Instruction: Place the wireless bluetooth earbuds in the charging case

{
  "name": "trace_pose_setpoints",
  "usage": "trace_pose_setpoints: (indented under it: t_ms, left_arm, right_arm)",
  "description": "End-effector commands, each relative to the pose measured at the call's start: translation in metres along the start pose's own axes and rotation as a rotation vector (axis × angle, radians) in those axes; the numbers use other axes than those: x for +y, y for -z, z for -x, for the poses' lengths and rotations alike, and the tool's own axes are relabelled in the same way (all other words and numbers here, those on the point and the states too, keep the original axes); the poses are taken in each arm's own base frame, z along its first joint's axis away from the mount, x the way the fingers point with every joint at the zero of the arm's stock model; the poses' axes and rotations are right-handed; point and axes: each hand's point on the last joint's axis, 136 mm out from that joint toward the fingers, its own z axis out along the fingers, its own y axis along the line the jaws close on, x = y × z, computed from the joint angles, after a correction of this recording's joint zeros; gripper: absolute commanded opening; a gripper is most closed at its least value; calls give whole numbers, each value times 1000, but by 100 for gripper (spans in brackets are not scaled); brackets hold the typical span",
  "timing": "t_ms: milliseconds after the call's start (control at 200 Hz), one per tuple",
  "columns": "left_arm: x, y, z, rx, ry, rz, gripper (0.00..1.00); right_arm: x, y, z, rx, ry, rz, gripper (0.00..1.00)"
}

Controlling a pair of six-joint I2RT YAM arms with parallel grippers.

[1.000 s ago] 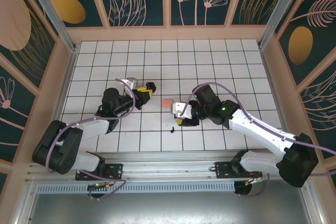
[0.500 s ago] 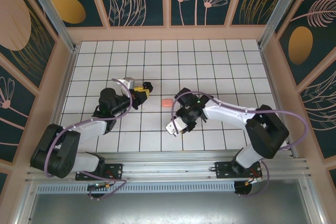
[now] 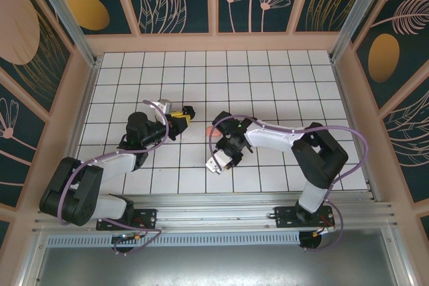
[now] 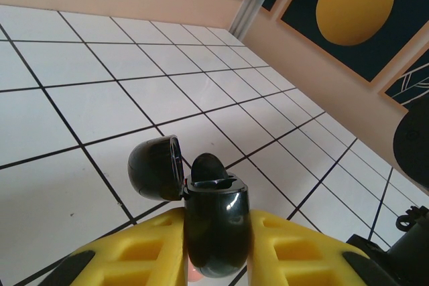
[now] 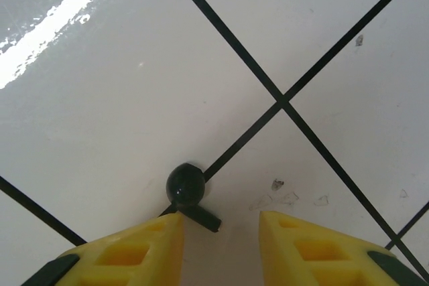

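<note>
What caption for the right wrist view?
Right end effector, jaws apart, at a black earbud on the tiled table.

Table (image 3: 268,78): white square tiles, black grid lines, peach rim on 3 sides. 1 black earbud (image 5: 186,185) lies on tile. Round head sits on grid line, just short of line crossing; stem flat on tile, pointing to lower right in right wrist view. Faint scuffs (image 5: 287,197) on tile just right of earbud. Glare streak across tile at upper left. Top view: small pink patch (image 3: 203,130) near table centre, partly hidden, cannot identify.
</note>
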Motion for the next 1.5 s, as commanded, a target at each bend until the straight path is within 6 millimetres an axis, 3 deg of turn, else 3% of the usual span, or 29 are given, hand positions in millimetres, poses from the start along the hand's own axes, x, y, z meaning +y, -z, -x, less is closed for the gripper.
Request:
trace_pose_setpoints:
  t_ms: [0,205,576,951,1131,1491]
  left_arm:
    - [-2,1,0,0,-25,-21,24]
    - [-2,1,-1,3,-24,-17,24]
    - [-3,1,1,1,-30,-21,24]
    - [-4,1,3,2,-35,-25,24]
    - [-6,1,6,-5,-39,-33,24]
    - [-7,1,4,1,-35,-36,24]
  right_arm:
    - [10,-3,8,-29,13,68,35]
    - [15,-9,8,-20,1,91,35]
    - [-7,-19,6,-31,-49,31,34]
    - [-39,-1,10,-115,-135,-76,32]
    - [-27,6,12,-111,-174,-37,32]
    - [-25,-10,9,-81,-236,16,33]
